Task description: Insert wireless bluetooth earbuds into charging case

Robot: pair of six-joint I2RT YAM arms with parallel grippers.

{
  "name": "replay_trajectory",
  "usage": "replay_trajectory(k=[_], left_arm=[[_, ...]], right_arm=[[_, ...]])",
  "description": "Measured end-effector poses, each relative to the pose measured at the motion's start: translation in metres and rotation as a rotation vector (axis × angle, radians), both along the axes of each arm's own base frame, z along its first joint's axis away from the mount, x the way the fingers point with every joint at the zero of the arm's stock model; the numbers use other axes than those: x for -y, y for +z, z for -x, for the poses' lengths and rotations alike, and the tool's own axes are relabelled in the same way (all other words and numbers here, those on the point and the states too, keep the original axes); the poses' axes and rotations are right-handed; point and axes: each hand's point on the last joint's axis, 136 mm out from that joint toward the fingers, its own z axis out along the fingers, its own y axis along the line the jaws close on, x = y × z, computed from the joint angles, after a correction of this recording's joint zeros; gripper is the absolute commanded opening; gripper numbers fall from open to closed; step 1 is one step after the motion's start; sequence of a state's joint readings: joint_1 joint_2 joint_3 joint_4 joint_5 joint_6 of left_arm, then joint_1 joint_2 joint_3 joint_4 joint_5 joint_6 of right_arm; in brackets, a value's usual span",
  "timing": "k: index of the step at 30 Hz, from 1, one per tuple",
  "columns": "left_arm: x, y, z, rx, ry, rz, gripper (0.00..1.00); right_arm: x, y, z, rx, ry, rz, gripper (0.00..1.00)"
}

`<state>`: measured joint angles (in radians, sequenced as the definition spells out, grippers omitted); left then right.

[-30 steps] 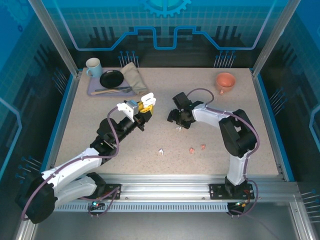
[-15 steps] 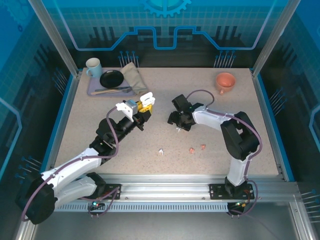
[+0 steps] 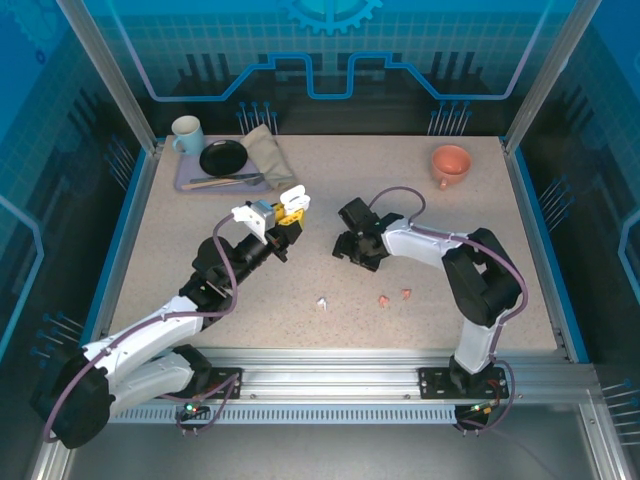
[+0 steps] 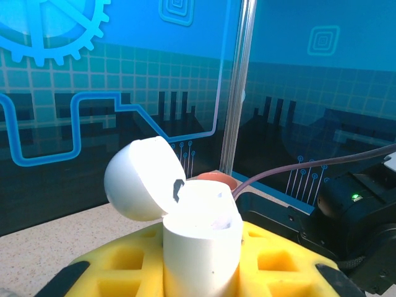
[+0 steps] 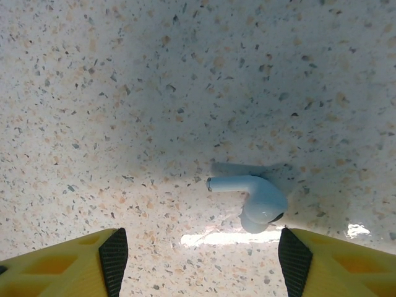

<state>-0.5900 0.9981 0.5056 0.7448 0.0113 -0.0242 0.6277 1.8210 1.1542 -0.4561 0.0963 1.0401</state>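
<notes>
My left gripper (image 3: 281, 220) is raised over the table's middle and shut on the white charging case (image 3: 291, 201). In the left wrist view the case (image 4: 201, 238) stands upright between the yellow fingers, its round lid (image 4: 143, 179) flipped open to the left. My right gripper (image 3: 356, 246) sits low on the table, open. In the right wrist view one white earbud (image 5: 255, 197) lies flat on the speckled surface between the black-tipped fingers (image 5: 113, 252), nearer the right one. Another white earbud (image 3: 322, 301) and two pink earbuds (image 3: 385, 299) (image 3: 406, 294) lie loose nearer the front.
A purple tray (image 3: 186, 180) at the back left carries a mug (image 3: 186, 132), a black plate (image 3: 222, 157), a folded cloth (image 3: 264, 150) and utensils. An orange cup (image 3: 451, 163) stands at the back right. Glass walls and metal posts ring the table.
The right gripper has slid a little to the left and toward the front, covering the white earbud that showed beside it. The left arm and case have stayed still.
</notes>
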Motion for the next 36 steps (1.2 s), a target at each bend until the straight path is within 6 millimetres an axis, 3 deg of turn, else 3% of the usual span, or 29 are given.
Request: replay_trajectory(k=[5, 17, 26, 31, 36], left_arm=[[0.0, 0.0, 0.0, 0.0, -0.001, 0.001, 0.0], [0.0, 0.0, 0.0, 0.0, 0.0, 0.001, 0.0], [0.002, -0.004, -0.003, -0.009, 0.0, -0.003, 0.0], [0.003, -0.007, -0.005, -0.012, 0.0, -0.005, 0.0], [0.004, -0.006, -0.006, -0.009, 0.0, -0.004, 0.0]], right_arm=[[-0.006, -0.003, -0.009, -0.012, 0.003, 0.011, 0.68], [-0.023, 0.004, -0.052, 0.021, 0.028, 0.011, 0.67], [0.005, 0.015, -0.039, -0.035, -0.114, 0.133, 0.64], [0.007, 0.025, -0.032, -0.074, -0.2, 0.148, 0.62], [0.001, 0.021, -0.025, -0.106, -0.242, 0.161, 0.61]])
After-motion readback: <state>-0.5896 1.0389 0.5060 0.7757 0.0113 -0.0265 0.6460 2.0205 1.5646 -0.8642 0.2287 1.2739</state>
